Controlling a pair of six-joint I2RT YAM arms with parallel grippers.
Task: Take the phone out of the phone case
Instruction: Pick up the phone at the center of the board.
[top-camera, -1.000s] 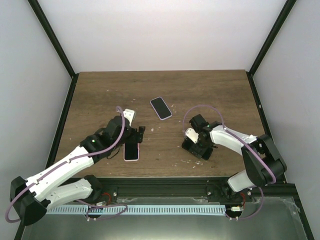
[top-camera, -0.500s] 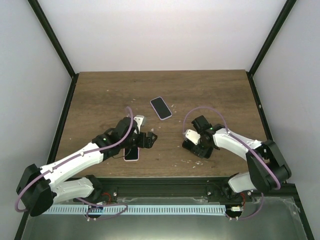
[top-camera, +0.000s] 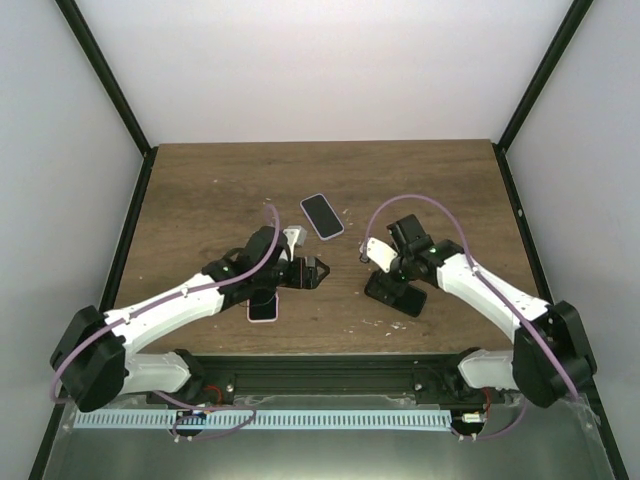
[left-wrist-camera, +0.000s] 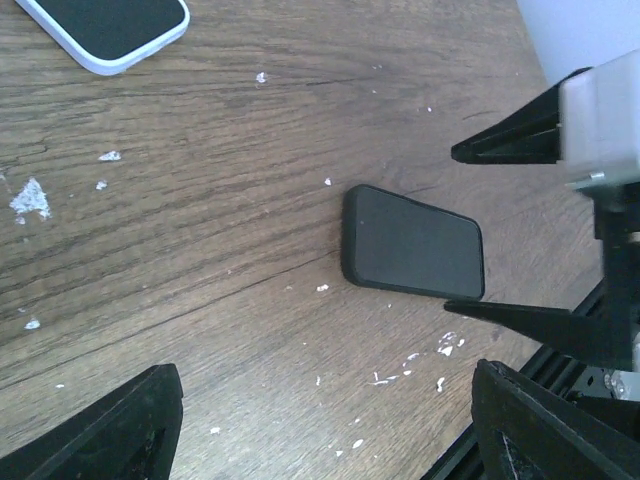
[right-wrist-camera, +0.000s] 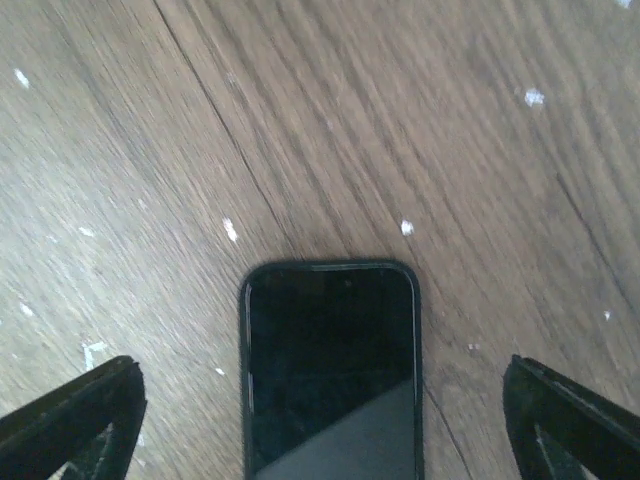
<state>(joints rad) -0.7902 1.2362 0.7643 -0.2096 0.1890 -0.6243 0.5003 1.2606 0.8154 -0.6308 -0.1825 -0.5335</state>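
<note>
Wooden table (top-camera: 200, 190): black phone (top-camera: 393, 294) lies flat at 4 o'clock from centre, lilac-cased phone (top-camera: 322, 215) at 12 o'clock. Right gripper (right-wrist-camera: 320, 372) hovers over the black phone, jaws spread, empty. Left gripper (top-camera: 305, 272) likewise spread, empty.

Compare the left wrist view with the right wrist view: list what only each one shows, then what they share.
Left wrist only: a light-cased phone in the top corner, and the left end effector with its own fingers wide open. Right wrist only: a close look at the black phone, whose glossy face catches a reflection. Both: that black phone lying flat on the speckled wooden table, with the right end effector open, its fingers on either side of it.
</note>
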